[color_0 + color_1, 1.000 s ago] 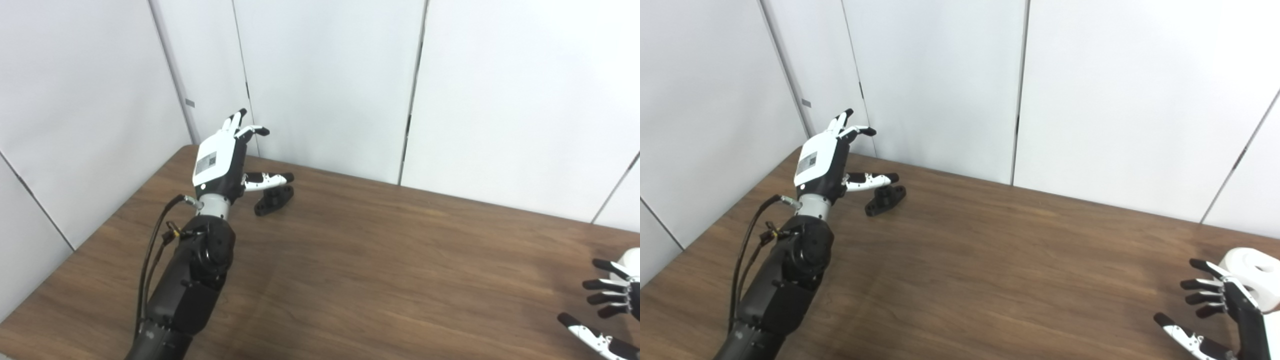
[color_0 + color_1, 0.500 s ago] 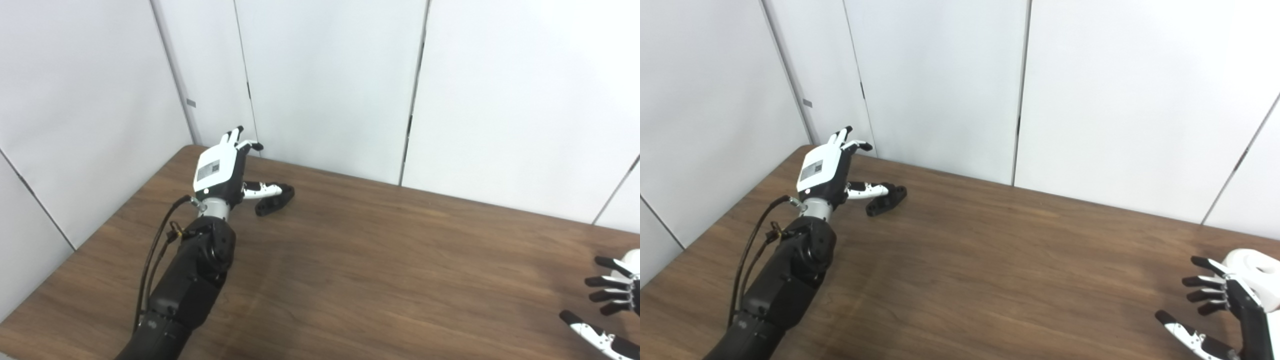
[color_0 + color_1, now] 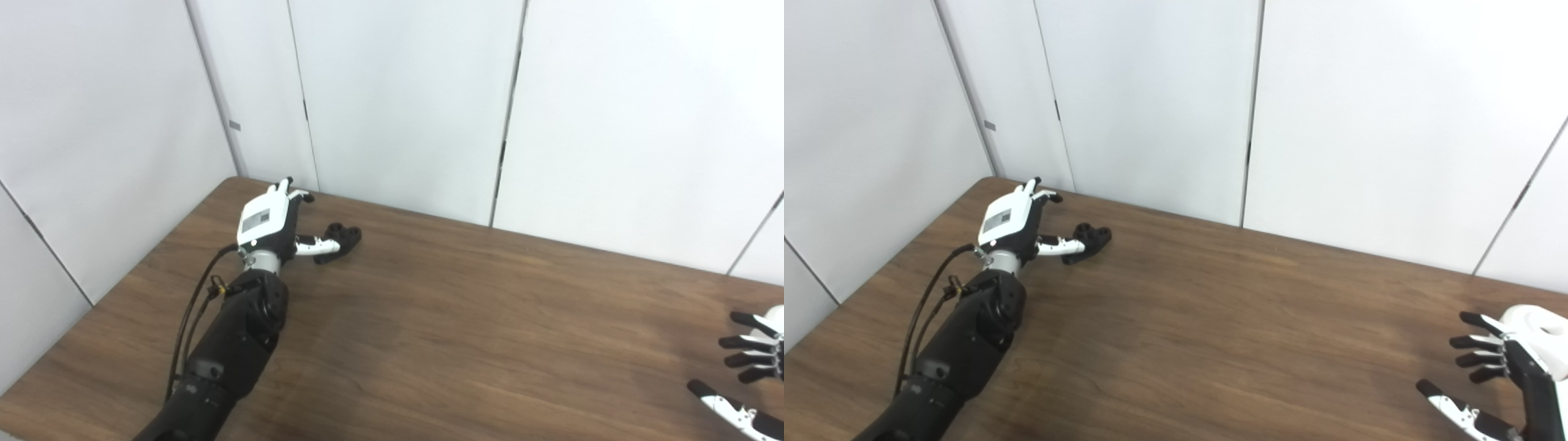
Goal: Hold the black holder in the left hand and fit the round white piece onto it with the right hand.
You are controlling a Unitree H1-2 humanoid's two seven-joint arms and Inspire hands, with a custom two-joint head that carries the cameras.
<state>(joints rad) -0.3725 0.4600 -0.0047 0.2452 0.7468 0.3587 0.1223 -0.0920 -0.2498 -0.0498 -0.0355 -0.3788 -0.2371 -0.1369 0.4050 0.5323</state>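
The black holder (image 3: pixel 339 241) lies on the brown table (image 3: pixel 465 318) at the far left, near the back wall. My left hand (image 3: pixel 269 215) is open, low over the table just left of the holder, with its thumb reaching against the holder's near side. The round white piece (image 3: pixel 1538 334) lies at the right edge of the table. My right hand (image 3: pixel 1494 373) is open, fingers spread, just left of the white piece and apart from it. In the left eye view only the right hand's fingers (image 3: pixel 750 358) show at the frame edge.
White wall panels (image 3: pixel 398 104) stand close behind the table and along its left side. The left arm's black forearm with a looping cable (image 3: pixel 196 306) stretches over the table's left part.
My left hand has come down from above the table to table level beside the black holder, its thumb now at the holder. The right hand has barely moved.
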